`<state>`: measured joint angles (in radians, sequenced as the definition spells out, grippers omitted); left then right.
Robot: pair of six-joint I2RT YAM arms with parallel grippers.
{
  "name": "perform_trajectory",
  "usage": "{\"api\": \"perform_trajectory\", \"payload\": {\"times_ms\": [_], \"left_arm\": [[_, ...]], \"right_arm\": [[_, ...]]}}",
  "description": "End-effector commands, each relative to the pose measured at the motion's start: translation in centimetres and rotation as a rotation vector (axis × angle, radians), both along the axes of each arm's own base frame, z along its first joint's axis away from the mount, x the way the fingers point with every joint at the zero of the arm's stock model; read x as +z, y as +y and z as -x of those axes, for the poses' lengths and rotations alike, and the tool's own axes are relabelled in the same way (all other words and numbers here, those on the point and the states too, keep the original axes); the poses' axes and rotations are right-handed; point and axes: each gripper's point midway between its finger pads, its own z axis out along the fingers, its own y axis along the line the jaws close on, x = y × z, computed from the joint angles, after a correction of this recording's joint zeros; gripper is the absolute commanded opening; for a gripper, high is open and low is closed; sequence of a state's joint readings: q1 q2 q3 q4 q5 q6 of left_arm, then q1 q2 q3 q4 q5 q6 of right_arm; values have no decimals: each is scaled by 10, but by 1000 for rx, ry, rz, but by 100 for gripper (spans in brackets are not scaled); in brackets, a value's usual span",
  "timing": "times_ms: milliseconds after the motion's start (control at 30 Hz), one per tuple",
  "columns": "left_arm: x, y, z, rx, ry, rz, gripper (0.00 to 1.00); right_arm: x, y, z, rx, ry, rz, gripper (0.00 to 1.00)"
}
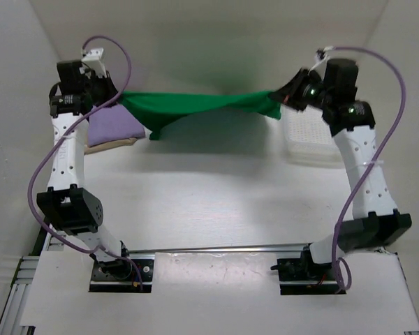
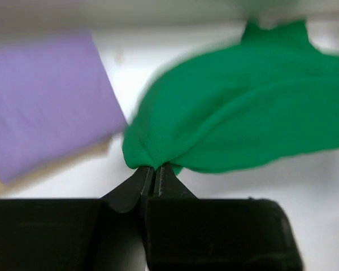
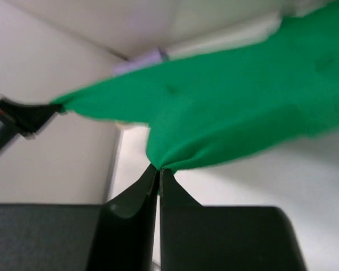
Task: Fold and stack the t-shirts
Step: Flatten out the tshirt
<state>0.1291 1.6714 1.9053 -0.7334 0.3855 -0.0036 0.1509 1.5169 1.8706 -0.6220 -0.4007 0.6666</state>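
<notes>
Top external: green t-shirt [image 1: 195, 108] hangs stretched, sagging mid-span.

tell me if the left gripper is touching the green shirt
Touching. The left wrist view shows the left gripper with its jaws pinched shut on a bunched edge of the green t-shirt, the cloth running straight into the fingertips with no gap.

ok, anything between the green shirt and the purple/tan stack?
Nothing visible. The green shirt hangs stretched between the left claw and right claw, both shut on it; the purple shirt, on the tan shirt, lies beside its left end.
</notes>
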Motion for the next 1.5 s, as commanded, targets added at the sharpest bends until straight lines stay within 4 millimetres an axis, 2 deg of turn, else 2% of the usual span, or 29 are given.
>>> {"api": "perform_trajectory", "payload": {"times_ms": [0,33,67,100,167,200,333,467,567,667,733,800,833,867,900,933,967,1000,1033,1067,1100,1133,1167,1200,1233,1267,1300,1400,1467], "left_arm": [[-35,-6,39,-6,132,16,10],[-49,-7,49,-6,186,23,10],[-60,-7,62,3,235,24,10],[-96,-6,83,19,377,30,10],[-127,-2,110,53,516,16,10],[-151,-3,132,60,610,17,10],[-206,-6,204,77,870,11,10],[-232,-3,249,104,962,-22,10],[-244,-2,282,118,1039,-45,10],[-247,-4,299,115,1072,-43,10],[-250,-8,299,101,1094,-23,10],[-231,-15,273,64,1049,16,10],[-229,-25,257,24,1085,78,10],[-196,-31,217,-13,982,77,10],[-178,-37,190,-45,941,97,10],[-183,-39,155,-62,972,108,10],[-109,-40,89,-80,701,82,10],[-78,-38,59,-82,590,71,10],[-48,-24,26,-26,445,9,10],[-20,-14,-6,14,298,-29,10],[25,-6,-16,53,125,-58,10],[73,7,-43,121,-104,-92,10],[146,7,-7,145,-319,-97,10],[99,2,-18,131,-265,-96,10],[137,0,-13,126,-435,-91,10],[145,-9,-4,119,-452,-89,10],[161,-14,-3,117,-489,-87,10],[161,-25,-2,93,-490,-81,10],[156,-30,4,88,-474,-80,10]], "right_arm": [[-48,4,40,25,55,98,0],[-63,3,52,18,81,113,0],[-97,2,80,24,144,129,0],[-115,1,93,17,186,129,0],[-140,1,130,27,239,106,0],[-181,-1,148,30,334,119,0],[-225,-12,207,6,446,112,0],[-258,-26,253,-23,575,130,0],[-266,-30,267,-46,607,104,0],[-281,-32,276,-67,662,97,0],[-283,-30,268,-67,656,94,0],[-278,-24,241,-72,637,112,0],[-275,-23,227,-60,617,138,0],[-240,-17,200,-47,541,121,0],[-242,-13,170,-5,588,156,0],[-223,-8,143,22,555,157,0],[-233,-6,106,32,638,183,0],[-139,2,48,38,408,151,0],[-110,-1,29,42,376,171,0],[-112,-2,-16,27,406,163,0],[-71,-2,-38,14,315,120,0],[36,-1,-46,-5,42,4,0],[62,-10,-57,-21,-33,-58,0],[87,-13,-56,-23,-99,-113,0],[85,-14,-77,-34,-131,-177,0],[117,-23,-54,-63,-229,-204,0],[118,-31,-56,-103,-259,-216,0],[124,-41,-56,-142,-302,-186,0],[109,-38,-60,-115,-248,-151,0]]}}
